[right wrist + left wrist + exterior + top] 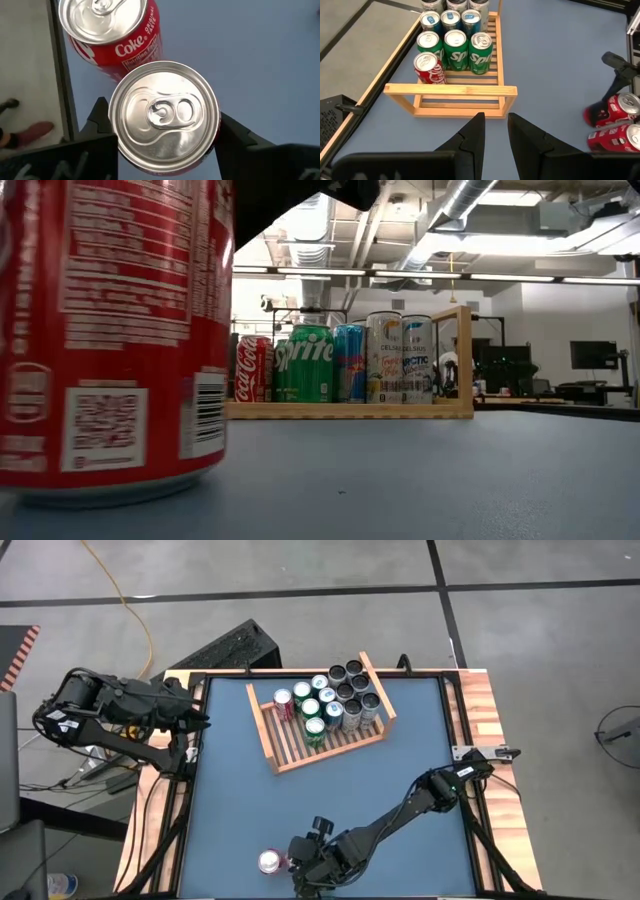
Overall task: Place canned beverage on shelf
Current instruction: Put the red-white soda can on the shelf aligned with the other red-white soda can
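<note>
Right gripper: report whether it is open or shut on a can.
Shut on a can. In the right wrist view both fingers press the sides of the upright Coke can; a second Coke can stands free beside it.

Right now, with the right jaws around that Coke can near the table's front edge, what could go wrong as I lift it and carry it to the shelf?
1. A second Coke can stands right beside the gripped can; lifting or swinging could knock it over or off the nearby table edge.
2. The shelf is packed at its far end, with one red can nearer; come in over the empty slats.
3. The right gripper grips near the rim, so the can may tilt.
</note>
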Robot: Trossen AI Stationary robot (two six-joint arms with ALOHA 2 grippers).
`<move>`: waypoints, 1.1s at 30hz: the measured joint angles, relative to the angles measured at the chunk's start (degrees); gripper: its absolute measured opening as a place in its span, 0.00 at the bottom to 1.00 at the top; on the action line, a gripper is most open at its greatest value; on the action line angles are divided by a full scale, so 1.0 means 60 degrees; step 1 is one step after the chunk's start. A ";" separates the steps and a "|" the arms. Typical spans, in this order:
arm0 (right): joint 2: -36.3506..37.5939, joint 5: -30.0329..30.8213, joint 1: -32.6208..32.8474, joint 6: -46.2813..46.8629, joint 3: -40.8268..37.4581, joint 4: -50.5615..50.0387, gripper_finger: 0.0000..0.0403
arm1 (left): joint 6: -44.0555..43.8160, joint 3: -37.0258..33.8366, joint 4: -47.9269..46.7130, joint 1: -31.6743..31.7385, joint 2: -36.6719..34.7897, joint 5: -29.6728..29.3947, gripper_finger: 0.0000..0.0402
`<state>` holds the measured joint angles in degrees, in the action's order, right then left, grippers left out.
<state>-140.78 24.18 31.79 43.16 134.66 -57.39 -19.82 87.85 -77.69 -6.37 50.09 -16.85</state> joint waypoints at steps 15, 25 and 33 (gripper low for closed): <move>0.1418 0.0178 -0.1699 -0.4685 -0.0023 -0.1269 0.43 | 0.0368 0.0000 0.0023 0.0000 0.0000 0.0667 0.18; 0.2268 -0.1029 -0.3600 -0.8300 -0.0023 -0.1146 0.43 | 0.0611 -0.0004 0.0114 0.0002 0.0000 0.0426 0.18; 0.2330 -0.3401 -0.5192 -1.0527 -0.0023 -0.0750 0.43 | 0.0929 -0.0004 0.0270 0.0000 0.0000 0.0421 0.18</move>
<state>-126.80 3.78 0.64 -20.00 134.52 -61.89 -14.24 87.83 -76.07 -6.37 50.09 -14.33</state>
